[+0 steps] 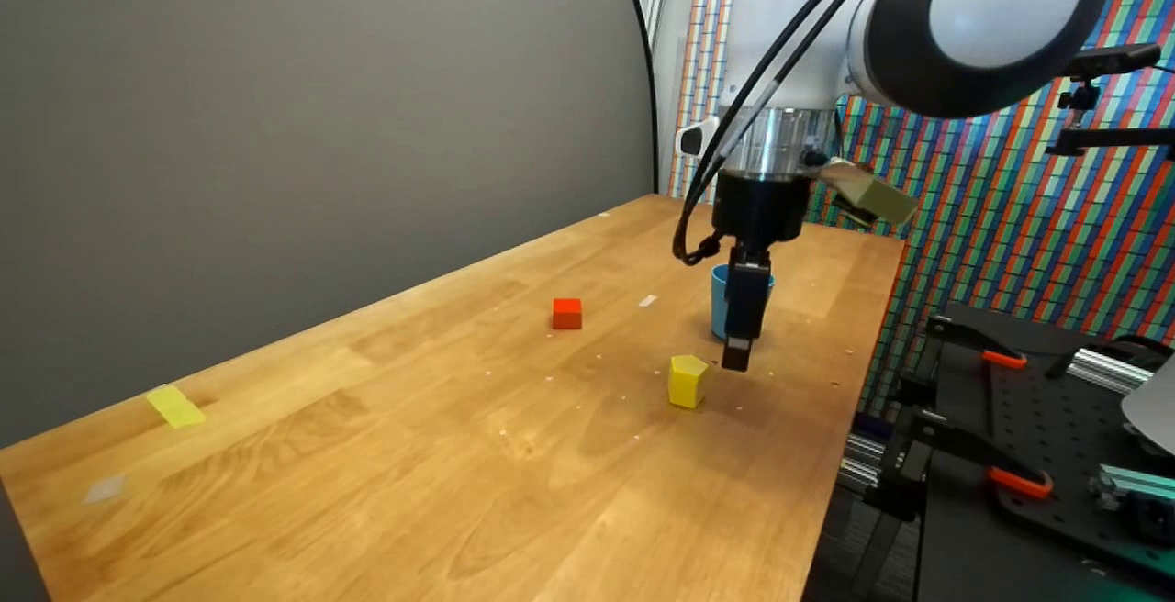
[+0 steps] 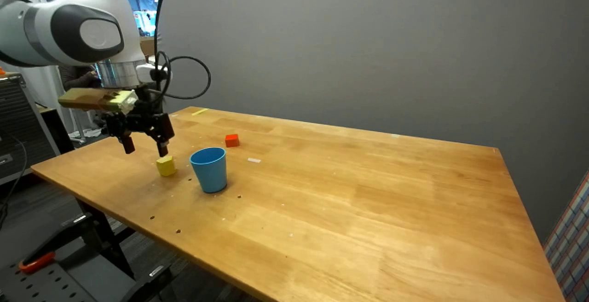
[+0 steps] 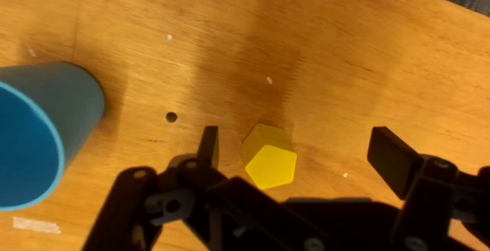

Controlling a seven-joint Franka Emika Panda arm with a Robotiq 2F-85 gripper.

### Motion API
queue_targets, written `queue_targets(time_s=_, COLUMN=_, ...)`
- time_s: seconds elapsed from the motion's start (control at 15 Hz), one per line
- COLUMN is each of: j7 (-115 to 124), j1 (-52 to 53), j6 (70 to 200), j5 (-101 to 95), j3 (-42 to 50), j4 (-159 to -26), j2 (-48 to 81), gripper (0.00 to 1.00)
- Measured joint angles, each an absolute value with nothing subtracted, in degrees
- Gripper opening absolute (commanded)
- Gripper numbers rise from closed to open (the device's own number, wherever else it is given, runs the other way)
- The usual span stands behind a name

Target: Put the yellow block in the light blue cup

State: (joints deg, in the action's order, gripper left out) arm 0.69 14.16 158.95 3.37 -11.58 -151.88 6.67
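In an exterior view: my fingers (image 1: 746, 308), right of centre, lined up so that their gap cannot be read. A light blue cup (image 1: 720, 304), partly hidden behind them. A yellow block (image 1: 687, 384) on the tabletop (image 1: 413, 492), just left of my fingers in the frame. A red block (image 1: 566, 314), near centre. A flat yellow piece (image 1: 175, 406), at left.

In an exterior view: light blue cup (image 2: 212, 177), whole and upright, left of centre. My fingers (image 2: 162, 148), upper left of it, plainly apart, tips higher in the frame than the yellow block (image 2: 166, 167), itself just left of the cup. The red block (image 2: 232, 140), above and right of the cup.

Wrist view: my fingers (image 3: 394, 163), lower centre and right, spread wide. The yellow block (image 3: 271, 167) between them, bare tabletop on each side. Light blue cup (image 3: 82, 101), cut by the left edge, its inside shown best here.
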Motion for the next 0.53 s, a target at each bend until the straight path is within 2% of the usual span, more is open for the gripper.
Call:
queue_targets(time_s=0.47, j7=-0.5, j1=15.1, j6=167.2, j5=-3.0, j3=-10.9, j4=-147.5, j2=18.6, gripper=1.00)
queue_targets(time_s=0.53, j7=-0.2, j1=16.1, j6=168.6, j5=-5.2, j3=-9.8, j4=-147.1, j2=19.6, gripper=0.75)
